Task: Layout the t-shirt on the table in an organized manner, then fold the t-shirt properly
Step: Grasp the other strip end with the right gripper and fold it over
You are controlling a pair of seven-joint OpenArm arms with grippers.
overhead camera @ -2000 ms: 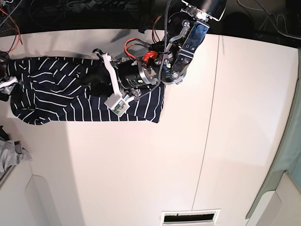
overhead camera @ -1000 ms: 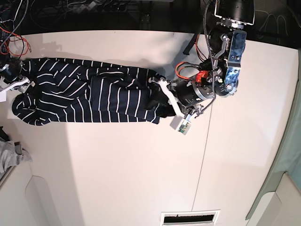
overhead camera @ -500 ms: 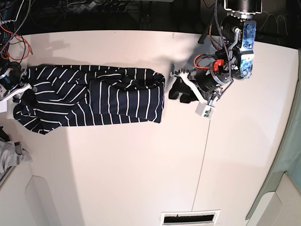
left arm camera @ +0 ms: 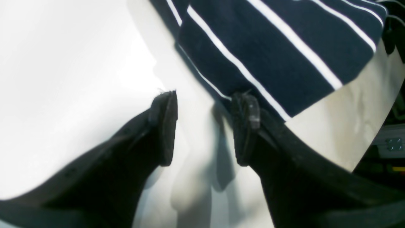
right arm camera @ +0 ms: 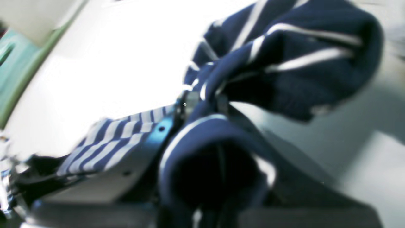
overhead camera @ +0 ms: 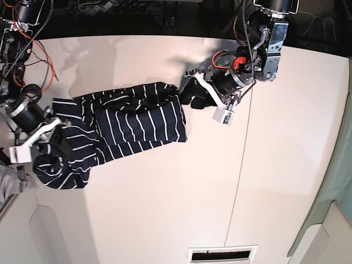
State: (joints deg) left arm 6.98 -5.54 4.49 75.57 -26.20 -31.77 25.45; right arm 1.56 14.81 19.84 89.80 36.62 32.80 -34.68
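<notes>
The navy t-shirt (overhead camera: 135, 118) with thin white stripes lies crumpled and skewed on the white table (overhead camera: 165, 203), left of centre. My right gripper (overhead camera: 57, 141) is shut on the t-shirt's left end; in the right wrist view the striped fabric (right arm camera: 284, 63) bunches around the gripper (right arm camera: 202, 106) and hides its fingertips. My left gripper (overhead camera: 188, 97) stands open at the t-shirt's upper right corner. In the left wrist view only bare table shows between the gripper's (left arm camera: 205, 126) fingers, and one fingertip (left arm camera: 246, 107) sits at the edge of the t-shirt (left arm camera: 269, 47).
A small grey cloth (overhead camera: 7, 184) pokes in at the left edge. A thin dark seam (overhead camera: 240, 165) runs down the table right of centre, and a slotted vent (overhead camera: 223, 254) sits at the front edge. Cables and dark equipment (overhead camera: 126, 14) line the back.
My right gripper has dragged the shirt's left end forward and to the right, skewing and bunching the shirt. My left gripper, still open, has moved left to the shirt's upper right corner.
</notes>
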